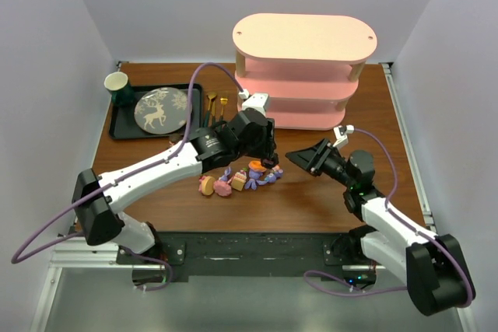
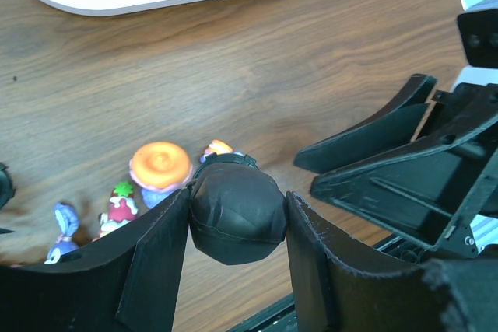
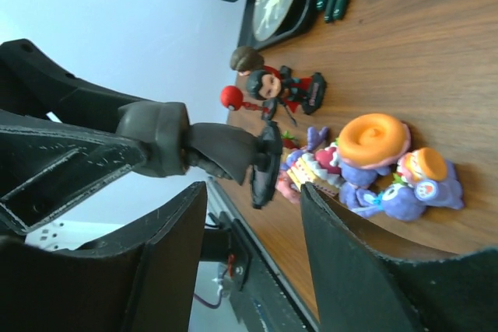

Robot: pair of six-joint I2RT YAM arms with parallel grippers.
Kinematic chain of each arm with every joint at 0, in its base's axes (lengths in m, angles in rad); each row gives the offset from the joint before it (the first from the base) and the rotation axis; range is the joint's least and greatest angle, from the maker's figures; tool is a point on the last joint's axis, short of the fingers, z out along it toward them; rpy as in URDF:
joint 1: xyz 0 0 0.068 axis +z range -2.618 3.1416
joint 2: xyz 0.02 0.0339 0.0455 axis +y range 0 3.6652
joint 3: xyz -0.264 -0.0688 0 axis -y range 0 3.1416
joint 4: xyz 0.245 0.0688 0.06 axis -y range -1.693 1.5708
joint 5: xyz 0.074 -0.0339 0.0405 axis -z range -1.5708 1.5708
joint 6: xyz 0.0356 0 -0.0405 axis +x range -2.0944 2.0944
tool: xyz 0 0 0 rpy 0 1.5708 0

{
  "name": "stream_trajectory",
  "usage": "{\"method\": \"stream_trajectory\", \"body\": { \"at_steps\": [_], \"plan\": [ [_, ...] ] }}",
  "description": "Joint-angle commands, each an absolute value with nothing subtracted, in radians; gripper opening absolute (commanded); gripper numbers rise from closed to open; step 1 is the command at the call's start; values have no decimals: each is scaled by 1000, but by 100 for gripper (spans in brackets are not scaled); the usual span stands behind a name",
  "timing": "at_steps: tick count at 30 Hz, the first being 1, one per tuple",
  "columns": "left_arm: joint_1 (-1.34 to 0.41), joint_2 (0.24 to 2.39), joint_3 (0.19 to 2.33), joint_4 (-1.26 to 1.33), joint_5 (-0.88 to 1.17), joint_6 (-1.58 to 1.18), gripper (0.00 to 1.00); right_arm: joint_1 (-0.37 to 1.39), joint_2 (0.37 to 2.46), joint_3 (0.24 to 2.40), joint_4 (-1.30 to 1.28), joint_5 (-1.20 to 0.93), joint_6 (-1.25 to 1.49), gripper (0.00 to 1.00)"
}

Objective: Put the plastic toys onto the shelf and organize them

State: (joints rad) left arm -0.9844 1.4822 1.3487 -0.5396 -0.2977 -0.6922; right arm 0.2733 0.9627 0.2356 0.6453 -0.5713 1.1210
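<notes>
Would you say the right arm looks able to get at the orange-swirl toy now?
Probably yes: the orange-swirl toy lies just ahead of the right pincer, another small toy between, though the left pincer hangs close beside.

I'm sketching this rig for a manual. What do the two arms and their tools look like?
The left arm and right arm have white shells with black joints and bases. Each trails a purple cable to a white box near the wrist. The left tool and right tool are matte black, each with two wide wedge-shaped fingers. A small green light glows on the right arm.
</notes>
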Motion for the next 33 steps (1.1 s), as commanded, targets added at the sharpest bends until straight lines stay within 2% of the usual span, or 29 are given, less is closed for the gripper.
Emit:
{"method": "stream_trajectory", "body": {
  "at_steps": [1, 7, 14, 33],
  "plan": [
    [-1002, 1497, 1416, -491, -333, -710, 0, 282, 1011, 206, 836, -610, 1184, 54],
    [-1015, 1503, 1420, -486, -353, -718, 0, 294, 1083, 160, 954, -618, 1230, 45],
    [-1022, 1505, 1413, -479, -367, -724, 0, 313, 1094, 146, 971, -606, 1229, 35],
    [-1040, 1508, 1413, -485, -364, -727, 0, 347, 1164, 127, 999, -555, 1206, 29]
  ]
}}
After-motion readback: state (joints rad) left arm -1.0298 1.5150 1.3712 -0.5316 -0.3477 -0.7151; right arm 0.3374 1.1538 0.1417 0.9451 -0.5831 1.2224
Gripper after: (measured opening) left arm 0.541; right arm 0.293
